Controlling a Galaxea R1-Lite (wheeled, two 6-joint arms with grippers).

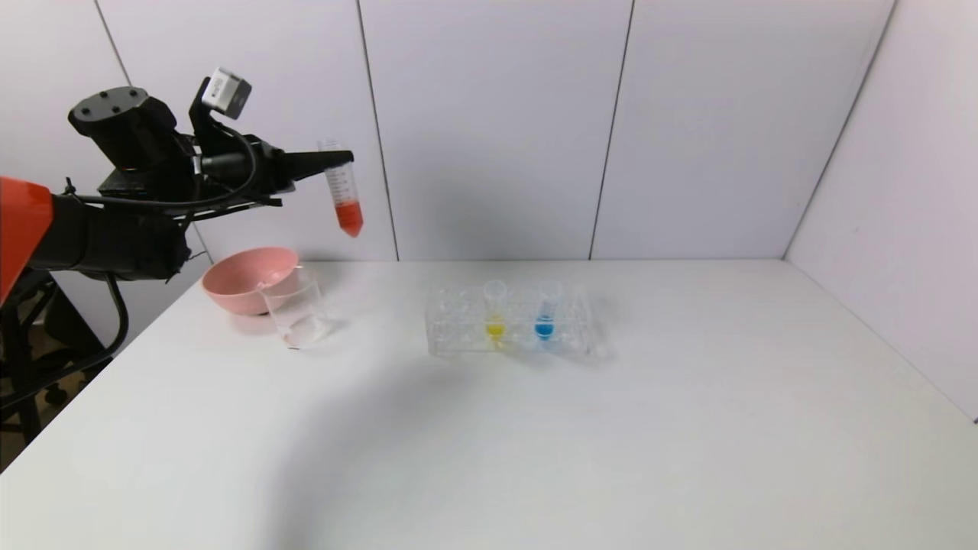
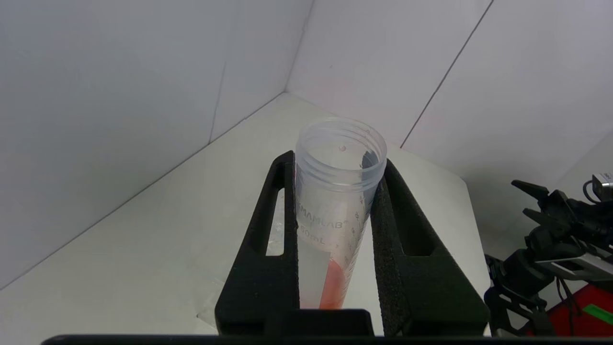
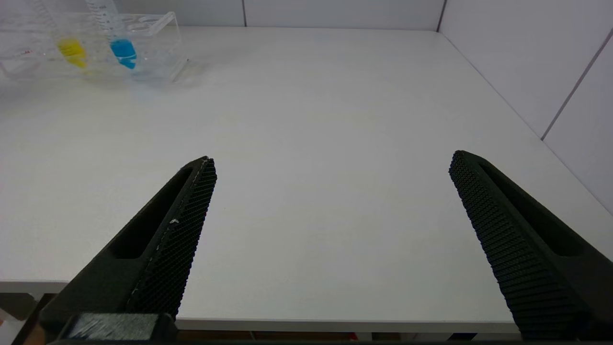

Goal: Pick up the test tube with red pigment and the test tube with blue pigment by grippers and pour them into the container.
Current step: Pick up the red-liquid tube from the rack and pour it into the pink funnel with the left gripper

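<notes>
Right claw (image 3: 330,239): fingers wide apart, low over the near counter (image 3: 311,120) edge; seen only in the wrist views.
Beaker (image 1: 296,317): left of centre, just before pink bowl (image 1: 244,279).
Rack (image 1: 512,325): centre; holds yellow tube (image 1: 495,309), blue tube (image 1: 545,309).
Left claw (image 1: 340,158): upper left, clamped on red tube (image 1: 342,187), held high; wrist view shows its open mouth (image 2: 341,143).

A broad white table (image 1: 535,428) fills the space, matte and evenly lit, with soft grey shadows spread across its near half. Pale grey wall panels (image 1: 489,122) enclose it at the back and on the right, split by thin dark vertical seams. Beyond the table's left edge, a dark floor (image 1: 30,374) shows below.
</notes>
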